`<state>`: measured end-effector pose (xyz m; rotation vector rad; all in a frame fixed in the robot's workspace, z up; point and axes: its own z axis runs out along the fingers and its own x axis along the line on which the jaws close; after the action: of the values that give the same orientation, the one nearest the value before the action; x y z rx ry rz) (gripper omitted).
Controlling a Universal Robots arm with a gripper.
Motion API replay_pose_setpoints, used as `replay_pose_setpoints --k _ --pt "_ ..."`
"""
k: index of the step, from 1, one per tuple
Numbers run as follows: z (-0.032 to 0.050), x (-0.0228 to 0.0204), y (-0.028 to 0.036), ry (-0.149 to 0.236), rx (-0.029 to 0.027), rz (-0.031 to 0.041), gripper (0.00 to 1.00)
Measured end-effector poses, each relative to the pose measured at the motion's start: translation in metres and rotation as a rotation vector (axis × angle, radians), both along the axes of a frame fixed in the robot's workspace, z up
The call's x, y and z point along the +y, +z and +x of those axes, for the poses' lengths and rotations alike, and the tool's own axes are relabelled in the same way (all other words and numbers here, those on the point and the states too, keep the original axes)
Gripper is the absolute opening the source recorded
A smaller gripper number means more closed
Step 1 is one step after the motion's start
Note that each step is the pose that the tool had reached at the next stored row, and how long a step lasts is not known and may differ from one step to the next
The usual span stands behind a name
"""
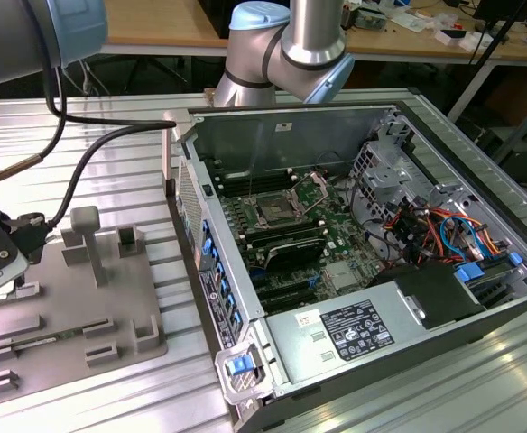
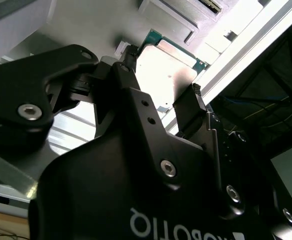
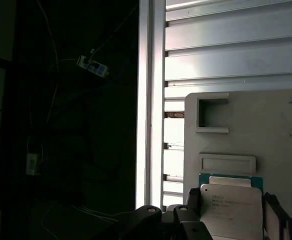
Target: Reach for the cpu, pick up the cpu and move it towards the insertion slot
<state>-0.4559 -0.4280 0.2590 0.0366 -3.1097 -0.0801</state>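
The gripper (image 2: 161, 75), matte black with bolted, angular links, has its fingers (image 2: 191, 107) closed against two opposite edges of the cpu (image 2: 162, 82). It is clamped on the chip. In the second wrist view the cpu is a flat square with a bright, silvery metal lid, stepped at the corners, and a thin green rim along one side. In the first wrist view the gripper (image 3: 233, 202) shows as dark blocky fingers (image 3: 192, 200) on either side of the cpu (image 3: 231, 210), whose pale lid sits on a slightly larger green base. Behind it lies the tray (image 3: 246, 130), dull grey plastic with raised rectangular frames and shallow recesses. The tray rests on the table (image 3: 226, 55), made of ribbed, reflective aluminium slats with a straight rail along its edge. The chip is not touching the tray but is held above it. In the exterior view the arm reaches to that view's far left, over the tray (image 1: 74, 298), so the cpu is there. It is well apart from the slot (image 1: 272, 214), a square metal-framed socket with a dark centre on the green board (image 1: 336, 230). The board lies inside the open sheet-metal case (image 1: 291, 117) on that view's right.
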Motion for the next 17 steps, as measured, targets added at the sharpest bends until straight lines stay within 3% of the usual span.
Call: replay_pose_setpoints --k 8,17 --pt "0.0000 0.0000 0.0088 0.000 0.0000 -0.0001 0.55" --pt "0.0000 0.0000 0.0096 0.000 -0.0001 0.0000 0.55"
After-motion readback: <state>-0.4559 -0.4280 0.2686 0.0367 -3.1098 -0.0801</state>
